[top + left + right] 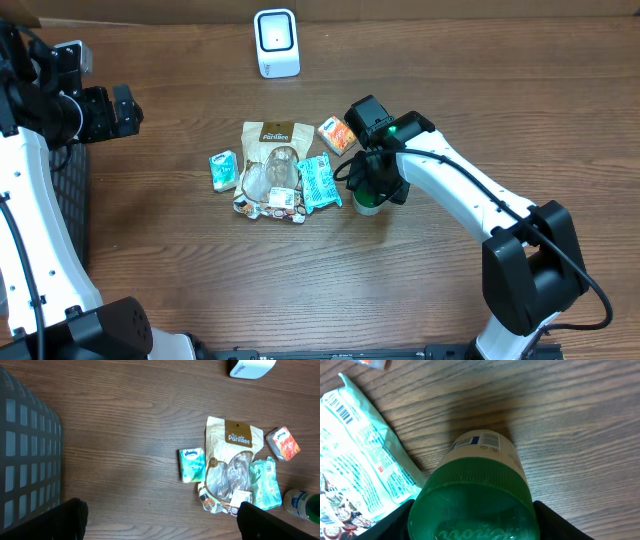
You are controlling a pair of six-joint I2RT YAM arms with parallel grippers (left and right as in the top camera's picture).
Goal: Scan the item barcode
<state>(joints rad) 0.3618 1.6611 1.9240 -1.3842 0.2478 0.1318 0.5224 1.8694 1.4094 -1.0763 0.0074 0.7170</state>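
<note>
Right hand (370,190) straddles the green-capped bottle (475,495), grip impossible to tell; a loose pinch could topple it.

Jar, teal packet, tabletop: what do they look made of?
Jar: likely plastic. It has a ribbed green lid with a slight sheen and embossed lettering, and a white printed label with a barcode.
Teal packet: thin plastic film, crinkled and glossy, printed.
Table: brown wood grain, matte. Can't tell whether it is solid wood or laminate.
</note>
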